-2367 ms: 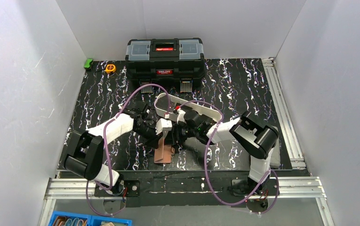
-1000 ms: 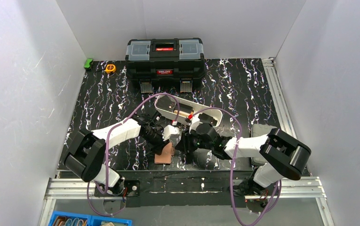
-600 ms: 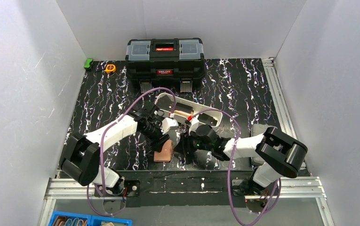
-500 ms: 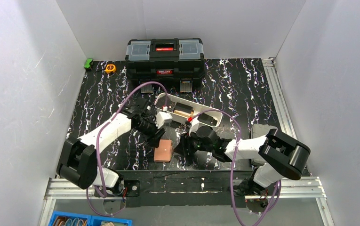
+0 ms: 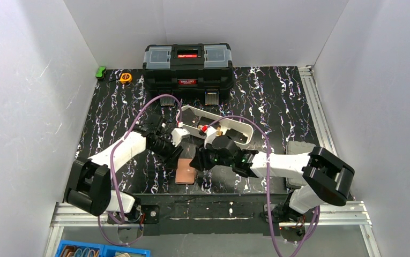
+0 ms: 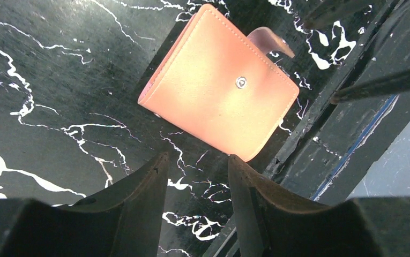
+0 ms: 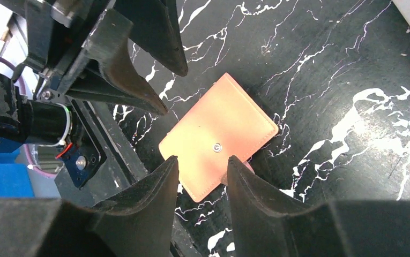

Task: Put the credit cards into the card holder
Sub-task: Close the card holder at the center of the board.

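Card holder point(image 6: 218, 101) flat and folded shut on the table point(image 5: 117, 118) near the front edge; no card in hand, so this looks like a regrasp.

Snap stud point(image 6: 240, 82) faces up and the tab point(image 6: 269, 40) sticks out unfastened. Left gripper point(image 6: 197, 158) hovers just beside the holder, jaws spread, nothing between them. Right gripper point(image 7: 201, 160) hangs over its right edge, also spread and empty. I can't make out any credit cards; the contents of the white tray point(image 5: 243, 140) are too small to tell. Next move likely needs one jaw under the top flap to pry it open while the other arm pins the holder down or fetches a card. Versus 2.8 s ago: the holder stood up between both grippers, now it lies flat and released. Left arm has pulled back toward the tray, right arm reaches further left.
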### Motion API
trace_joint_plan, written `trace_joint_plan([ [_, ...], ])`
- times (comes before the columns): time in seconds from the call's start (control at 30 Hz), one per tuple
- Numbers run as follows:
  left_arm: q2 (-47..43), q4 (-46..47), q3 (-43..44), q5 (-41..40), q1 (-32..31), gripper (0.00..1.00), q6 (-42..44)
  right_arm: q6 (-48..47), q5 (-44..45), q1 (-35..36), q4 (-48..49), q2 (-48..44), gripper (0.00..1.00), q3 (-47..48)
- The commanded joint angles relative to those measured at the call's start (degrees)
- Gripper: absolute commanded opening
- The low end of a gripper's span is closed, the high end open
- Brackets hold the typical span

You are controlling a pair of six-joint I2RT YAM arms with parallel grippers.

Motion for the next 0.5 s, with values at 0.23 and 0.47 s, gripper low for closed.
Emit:
trace_joint_plan([
  [0.23,-4.6,2.6,-3.5,-0.4,1.1,0.41,-1.5,-2.9,11.7,5.1,-27.2,4.9,0.48,13.9],
  [0.47,-7.2,1.9,-4.2,-0.1,2.0,0.98,-1.2,-2.1,14.9,6.6,-32.9,7.8,0.46,18.6],
])
